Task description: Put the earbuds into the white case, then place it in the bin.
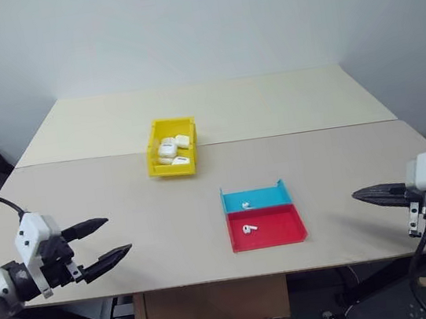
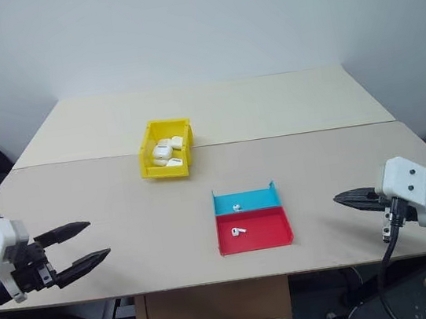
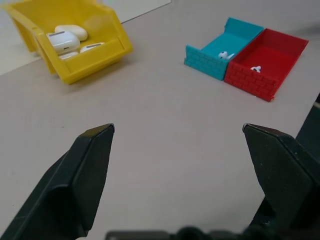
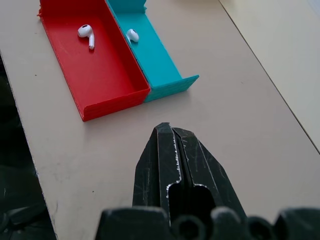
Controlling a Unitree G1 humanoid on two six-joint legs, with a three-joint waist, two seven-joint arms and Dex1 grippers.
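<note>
Lying loose, one earbud (image 1: 249,228) in the red tray (image 1: 287,232) and one (image 1: 245,204) in the blue tray (image 1: 266,196) behind it, the buds await casing, white cases (image 1: 170,148) sit in the bin (image 1: 155,144) beyond, left hand (image 1: 104,240) spread, right hand (image 1: 365,194) pressed together.

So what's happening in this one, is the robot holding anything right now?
No, nothing is held. The left gripper hangs open over the table's near left edge and the right gripper is shut and empty at the near right. Several white cases lie in the yellow bin. One earbud sits in the blue tray and another earbud in the red tray beside it, both untouched.
</note>
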